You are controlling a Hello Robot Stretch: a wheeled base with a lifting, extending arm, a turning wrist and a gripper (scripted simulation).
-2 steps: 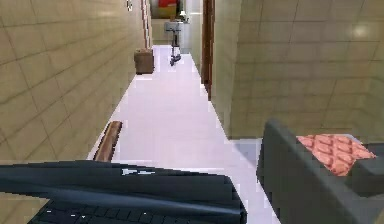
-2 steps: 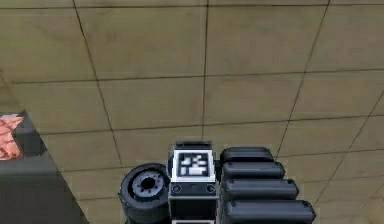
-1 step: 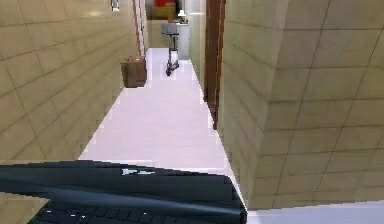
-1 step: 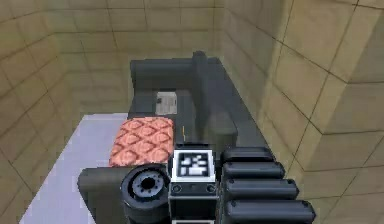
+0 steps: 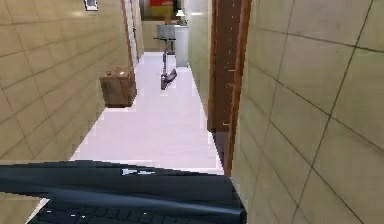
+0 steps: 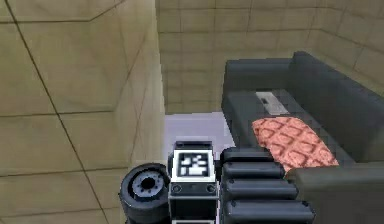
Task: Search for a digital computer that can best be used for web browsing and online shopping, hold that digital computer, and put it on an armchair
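Gripper point(image 6: 148, 190): dark round body low in the arm side view. A white marker square point(image 6: 192, 165) sits just right of it, and the ribbed arm point(image 6: 255, 190) segments are right of that. I can't make out the fingers, but it holds the laptop.

Laptop point(image 5: 130, 192): dark flat slab across the forward view's bottom edge, with rows of keys under a thin lid edge (shape reads as a laptop). I cannot tell where it sits against the gripper.

Around the gripper:
- Tan tiled wall point(image 6: 70, 90) lies left of it and beyond it.
- Dark padded seat point(image 6: 300, 75) lies right of it and beyond (armchair or sofa, cannot tell which). The seat's near arm block is just beside the arm segments.
- On the seat there is a red-orange patterned cushion point(image 6: 295, 140), with a small grey flat thing point(image 6: 270, 100) farther back.
- A pale floor strip point(image 6: 195, 128) runs between wall and seat, straight out past the marker.

Forward view:
- The corridor is narrow and tiled.
- A wooden crate point(image 5: 118, 87) stands against the left wall.
- A slim upright grey thing point(image 5: 165, 70) stands mid-floor beyond the crate.
- A brown door frame point(image 5: 228, 80) juts in on the right.
- Crate and upright thing both narrow the passage.
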